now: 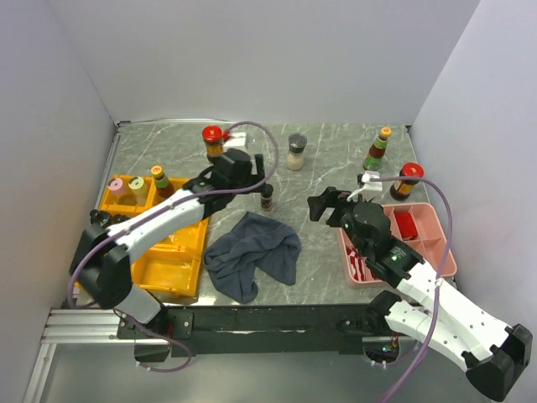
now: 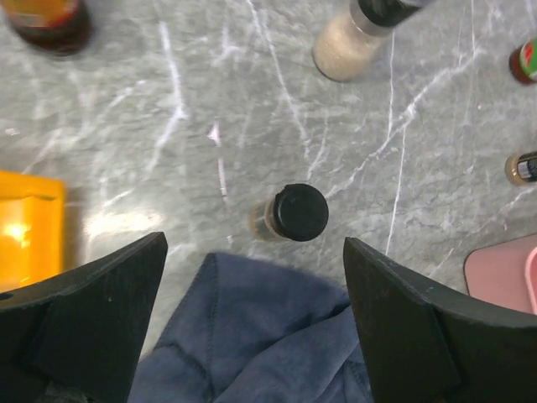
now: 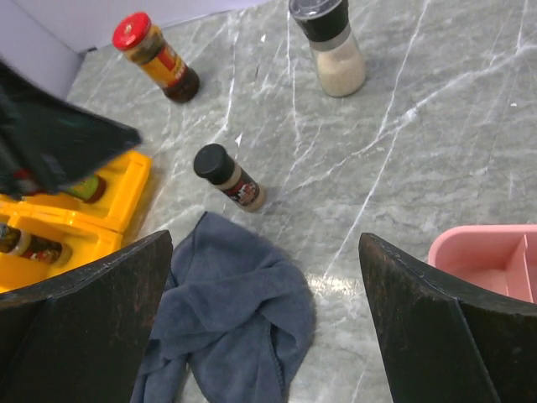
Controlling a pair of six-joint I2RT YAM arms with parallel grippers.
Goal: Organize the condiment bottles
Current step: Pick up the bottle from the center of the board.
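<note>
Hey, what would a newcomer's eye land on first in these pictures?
A crumpled dark grey cloth sprawls at the near middle of the grey marble table. Just behind it stands a small black-capped glass spice jar, with the open left tool poised above it. A bright yellow compartment tray sits left, a pink compartment tray right.

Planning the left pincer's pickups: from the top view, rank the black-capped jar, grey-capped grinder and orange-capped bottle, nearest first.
1. black-capped jar, right at the left pincer, table centre.
2. grey-capped grinder, back centre.
3. orange-capped bottle, back right.
</note>
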